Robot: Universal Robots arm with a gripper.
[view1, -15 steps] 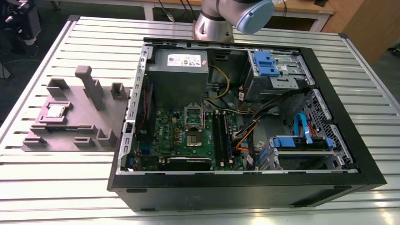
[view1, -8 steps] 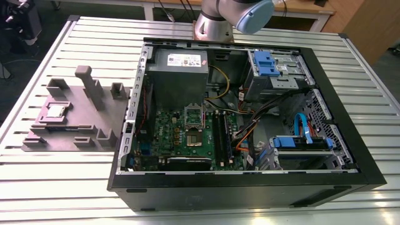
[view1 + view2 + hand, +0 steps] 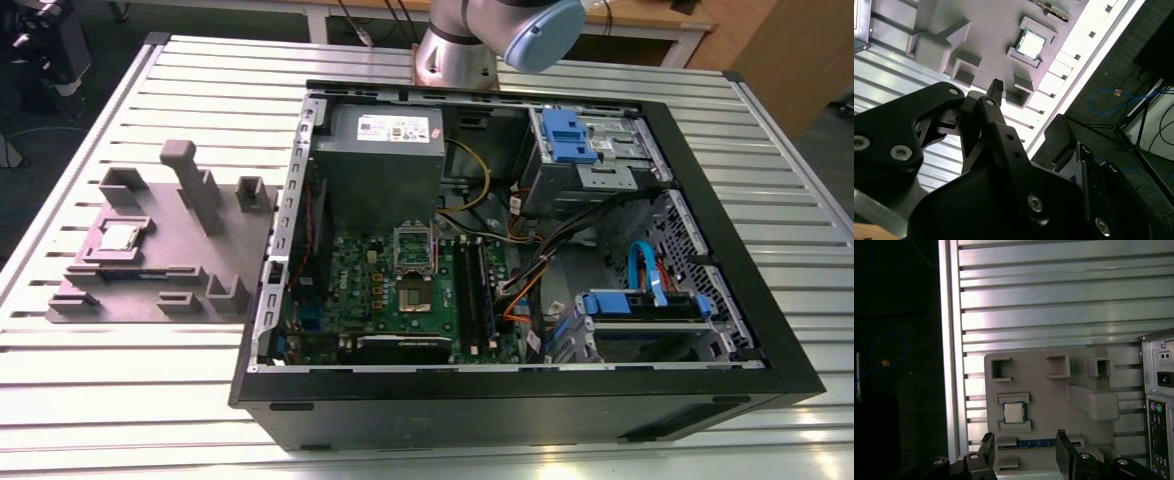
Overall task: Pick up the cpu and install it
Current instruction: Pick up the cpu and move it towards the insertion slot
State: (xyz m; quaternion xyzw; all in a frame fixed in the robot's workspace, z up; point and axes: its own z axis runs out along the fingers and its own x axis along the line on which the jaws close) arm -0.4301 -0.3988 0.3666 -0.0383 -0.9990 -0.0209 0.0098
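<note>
I count one cpu, lying flat in its square nest on the single grey fixture plate. The plate rests on the slatted tabletop, at the exterior view's left of the one open computer case. In the first wrist view my hand is released, its two fingers spread with nothing between them, well apart from the cpu.
</note>
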